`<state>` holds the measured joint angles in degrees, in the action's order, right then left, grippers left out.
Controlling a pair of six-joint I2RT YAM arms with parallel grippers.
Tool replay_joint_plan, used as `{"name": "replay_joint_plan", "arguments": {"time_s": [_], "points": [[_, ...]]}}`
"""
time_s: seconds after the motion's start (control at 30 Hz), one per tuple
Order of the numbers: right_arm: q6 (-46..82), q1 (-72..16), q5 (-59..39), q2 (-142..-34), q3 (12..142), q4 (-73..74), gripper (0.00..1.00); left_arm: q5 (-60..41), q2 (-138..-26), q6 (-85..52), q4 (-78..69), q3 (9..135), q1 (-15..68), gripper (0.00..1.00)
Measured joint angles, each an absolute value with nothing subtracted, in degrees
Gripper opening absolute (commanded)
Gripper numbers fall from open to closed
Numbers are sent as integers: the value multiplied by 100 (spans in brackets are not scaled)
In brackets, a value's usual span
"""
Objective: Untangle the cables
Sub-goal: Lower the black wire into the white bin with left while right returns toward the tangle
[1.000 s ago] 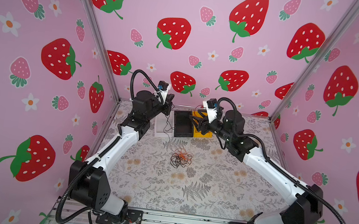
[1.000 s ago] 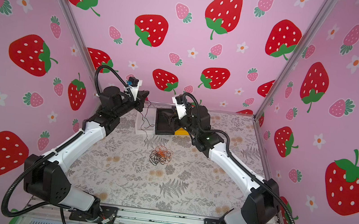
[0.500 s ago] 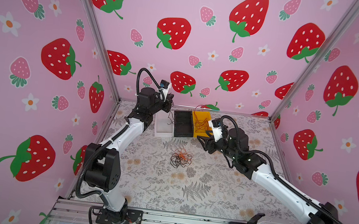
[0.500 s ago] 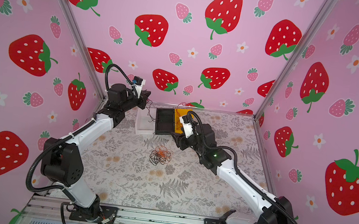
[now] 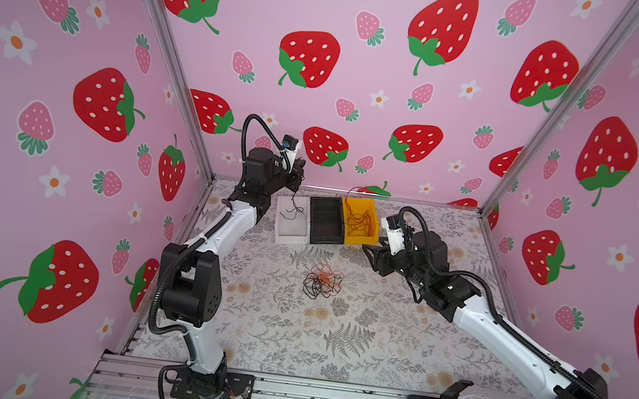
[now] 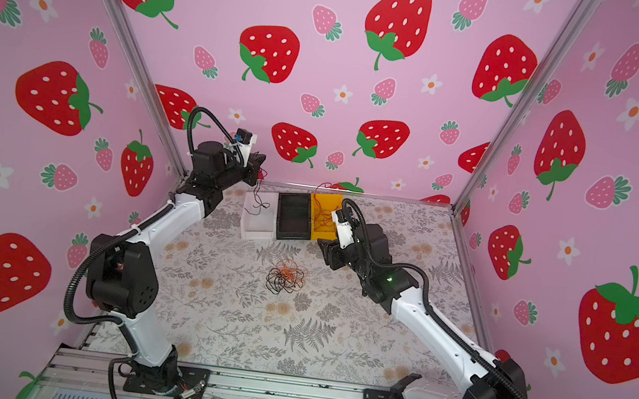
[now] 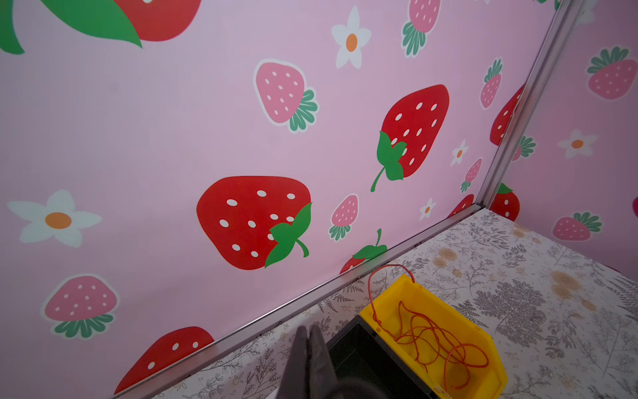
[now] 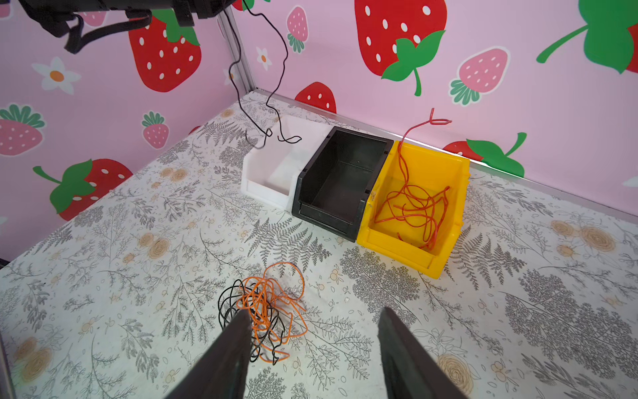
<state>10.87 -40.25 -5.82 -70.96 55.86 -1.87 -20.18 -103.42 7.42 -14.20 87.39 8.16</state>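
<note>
At 11 o'clock on the tabletop [image 5: 374,342], above the white bin [image 5: 287,235], the left pincer [image 5: 297,173] is clamped shut on a black wire [image 5: 293,209] whose free end dangles into that bin. The right pincer [image 8: 313,311], jaws apart and empty, has drawn back from the yellow bin [image 8: 445,165], where the red wire [image 8: 411,207] now lies. The black-and-orange tangle [image 8: 266,300] sits mid-tabletop, at 7 o'clock from the right pincer in both top views. Red looks sorted, a black strand awaits release, and the knot is probably next.
</note>
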Motion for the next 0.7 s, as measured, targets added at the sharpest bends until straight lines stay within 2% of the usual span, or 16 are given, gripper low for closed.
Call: {"name": "replay_joint_plan", "arguments": {"time_s": [0.43, 0.7], "points": [[1085, -3828, -556, -7118, 5586, -427, 61, -2123, -11185, 696, -1562, 8895, 620, 0], [1090, -3758, -556, -7277, 5594, -445, 61, -2263, -11332, 574, -1671, 9109, 392, 0]]}}
